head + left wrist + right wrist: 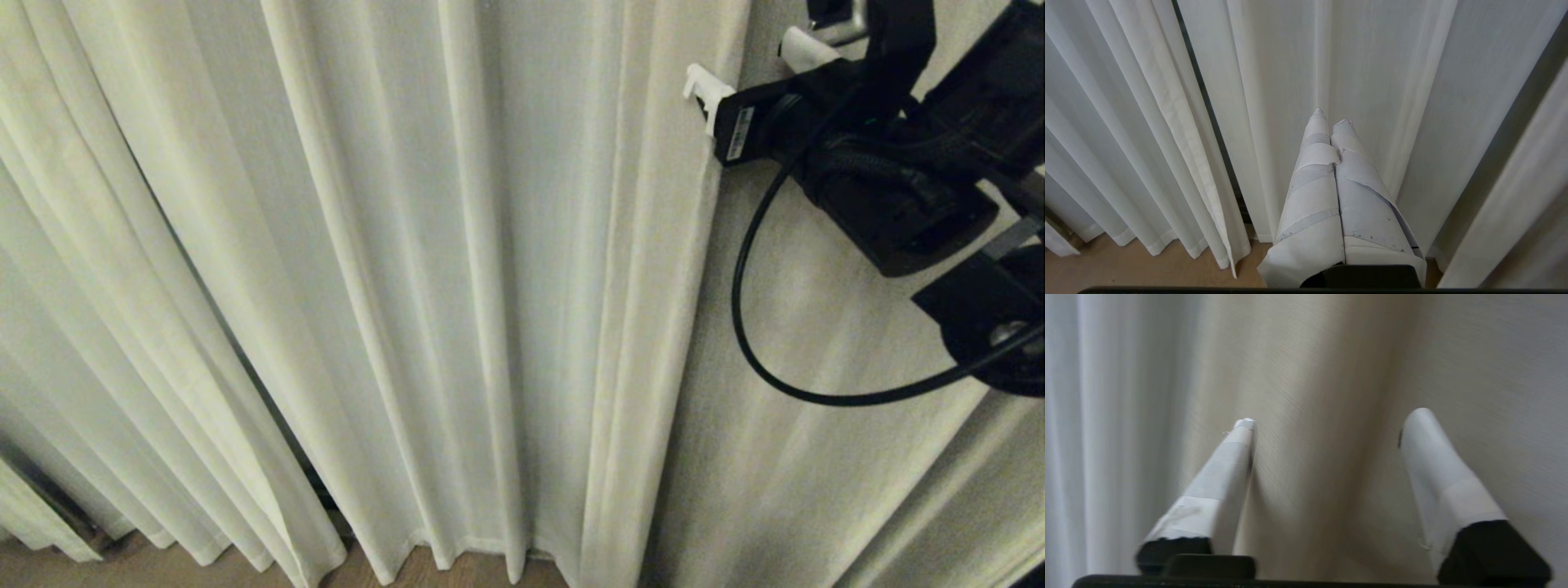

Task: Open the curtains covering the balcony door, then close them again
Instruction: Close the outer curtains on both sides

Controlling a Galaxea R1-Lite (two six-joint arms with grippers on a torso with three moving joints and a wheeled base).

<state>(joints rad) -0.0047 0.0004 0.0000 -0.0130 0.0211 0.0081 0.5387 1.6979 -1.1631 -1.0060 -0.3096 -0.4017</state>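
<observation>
Head view: dim, soft even light on curtains (457, 269), greenish-cream cast; deep shadows in pleat folds, darkest gap at left. Pleats splay outward toward frame edges, wide-angle distortion. Left wrist view: brighter, cooler, sharp; dark fold shadow at right. Right wrist view: motion blur throughout, fabric smeared, white fingers (1224, 477) soft-edged, nothing in focus.
</observation>
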